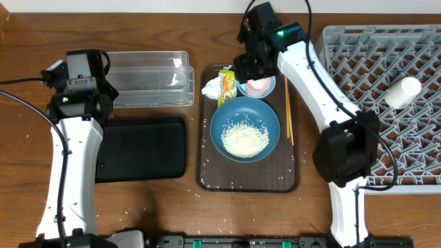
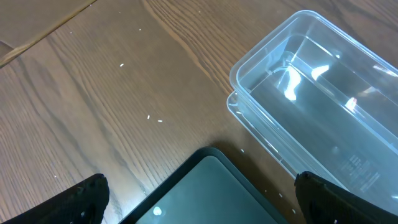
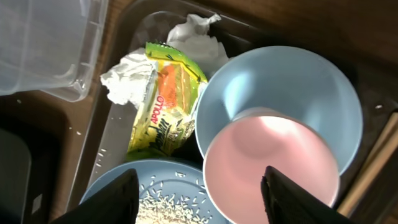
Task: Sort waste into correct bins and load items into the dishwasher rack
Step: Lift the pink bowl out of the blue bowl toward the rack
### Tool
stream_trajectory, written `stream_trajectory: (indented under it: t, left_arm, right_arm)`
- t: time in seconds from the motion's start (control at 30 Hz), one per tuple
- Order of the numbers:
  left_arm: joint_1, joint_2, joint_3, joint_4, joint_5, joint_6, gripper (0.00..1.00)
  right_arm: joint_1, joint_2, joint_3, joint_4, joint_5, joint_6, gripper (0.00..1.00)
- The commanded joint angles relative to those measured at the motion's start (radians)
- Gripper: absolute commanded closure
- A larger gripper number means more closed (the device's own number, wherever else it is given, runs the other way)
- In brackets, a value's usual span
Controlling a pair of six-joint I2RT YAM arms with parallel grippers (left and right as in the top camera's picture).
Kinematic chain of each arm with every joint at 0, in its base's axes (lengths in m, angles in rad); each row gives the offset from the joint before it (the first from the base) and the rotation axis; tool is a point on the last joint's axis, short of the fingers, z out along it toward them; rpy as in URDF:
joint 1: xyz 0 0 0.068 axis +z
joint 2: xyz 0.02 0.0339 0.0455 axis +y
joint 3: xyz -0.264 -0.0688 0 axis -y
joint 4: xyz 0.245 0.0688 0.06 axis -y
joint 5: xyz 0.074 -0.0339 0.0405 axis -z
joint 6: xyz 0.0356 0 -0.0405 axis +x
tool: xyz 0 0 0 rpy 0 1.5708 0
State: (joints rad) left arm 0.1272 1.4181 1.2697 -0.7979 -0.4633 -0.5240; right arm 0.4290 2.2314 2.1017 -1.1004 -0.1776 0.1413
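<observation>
My right gripper (image 1: 249, 72) (image 3: 200, 199) is open low over the brown serving tray. One finger hangs over the pink cup in the small light-blue bowl (image 1: 260, 85) (image 3: 280, 99), the other over the large blue bowl (image 1: 227, 114) (image 3: 155, 173), so the cup's rim lies between them. Loose rice (image 1: 244, 140) (image 3: 168, 208) lies in the middle of the large bowl. A yellow-green snack wrapper (image 1: 226, 86) (image 3: 165, 106) and a crumpled tissue (image 1: 210, 87) (image 3: 193, 34) lie beside the bowls. Chopsticks (image 1: 289, 117) rest along the tray's right side. My left gripper (image 1: 100, 103) (image 2: 199, 199) is open and empty over the black tray (image 1: 145, 148) (image 2: 211, 193), next to the clear tub (image 1: 148, 79) (image 2: 311, 93).
The grey dishwasher rack (image 1: 413, 158) stands at the right with a white cup (image 1: 403, 91) lying in it. The brown serving tray (image 1: 207, 172) holds the bowls. Stray rice grains dot the wooden table and the tray.
</observation>
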Motion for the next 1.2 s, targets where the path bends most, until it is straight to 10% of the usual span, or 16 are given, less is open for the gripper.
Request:
stream_trajectory:
  t: [0.0,0.67,1.17]
  left_arm:
    - [0.002,0.002,-0.001,-0.003,-0.016,-0.005,0.02]
    - [0.002,0.002,-0.001,-0.002,-0.016,-0.005,0.02]
    - [0.002,0.002,-0.001,-0.003,-0.016,-0.005,0.02]
  right_arm:
    - [0.037,0.011,0.030,0.000,0.045,0.027,0.40]
    - [0.106,0.110,0.029,-0.012,0.335,0.129,0.58]
    - [0.105,0.046,0.039,-0.031,0.270,0.151,0.94]
